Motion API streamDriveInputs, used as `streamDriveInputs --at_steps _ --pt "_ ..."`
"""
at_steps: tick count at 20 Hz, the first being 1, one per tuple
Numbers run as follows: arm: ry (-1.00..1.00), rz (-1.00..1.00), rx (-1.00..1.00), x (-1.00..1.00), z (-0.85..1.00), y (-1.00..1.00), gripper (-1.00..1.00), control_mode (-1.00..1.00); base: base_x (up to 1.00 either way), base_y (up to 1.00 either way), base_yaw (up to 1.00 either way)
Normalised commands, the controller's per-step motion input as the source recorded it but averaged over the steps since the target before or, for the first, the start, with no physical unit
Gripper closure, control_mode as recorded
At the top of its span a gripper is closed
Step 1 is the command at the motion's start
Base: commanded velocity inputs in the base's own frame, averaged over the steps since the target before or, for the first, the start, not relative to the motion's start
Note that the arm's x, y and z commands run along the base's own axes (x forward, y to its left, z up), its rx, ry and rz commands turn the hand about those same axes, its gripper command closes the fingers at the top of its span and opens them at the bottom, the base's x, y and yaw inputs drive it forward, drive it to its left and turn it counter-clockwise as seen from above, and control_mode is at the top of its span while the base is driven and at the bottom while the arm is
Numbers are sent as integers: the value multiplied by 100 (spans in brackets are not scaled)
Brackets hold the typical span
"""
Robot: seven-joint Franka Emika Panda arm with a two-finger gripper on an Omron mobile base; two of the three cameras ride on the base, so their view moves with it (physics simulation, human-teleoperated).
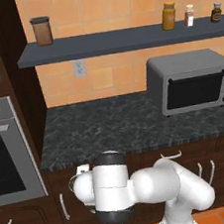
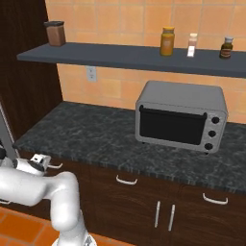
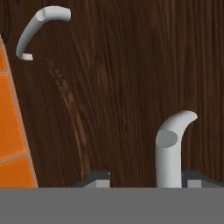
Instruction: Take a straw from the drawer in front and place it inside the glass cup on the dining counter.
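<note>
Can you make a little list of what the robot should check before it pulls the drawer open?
1. Gripper is right up at the dark wood front: ok, the hand view shows wood close up.
2. A silver handle sits between the fingertips: ok, it rises between the two tips.
3. Jaws closed tight on the handle: not ok, there is a gap between the left tip and the handle.
4. This handle belongs to the drawer and not a cabinet door: cannot tell from so close.
5. Drawer closed: cannot tell from the hand view; the fronts under the black counter all look flush.
6. Straw seen: not ok, nothing red-pink in sight yet.
</note>
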Motion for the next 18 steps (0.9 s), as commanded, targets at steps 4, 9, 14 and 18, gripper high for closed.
streamDriveInputs --at_steps 4,9,14,18 --pt "14 5 0 -92 -100 17 100 -100 0 0 0" --pt "4 10 0 -100 -100 26 100 -100 0 0 0" --pt "0 14 0 -100 -100 32 100 -100 0 0 0" --pt "0 15 -1 -100 -100 38 100 -100 0 0 0"
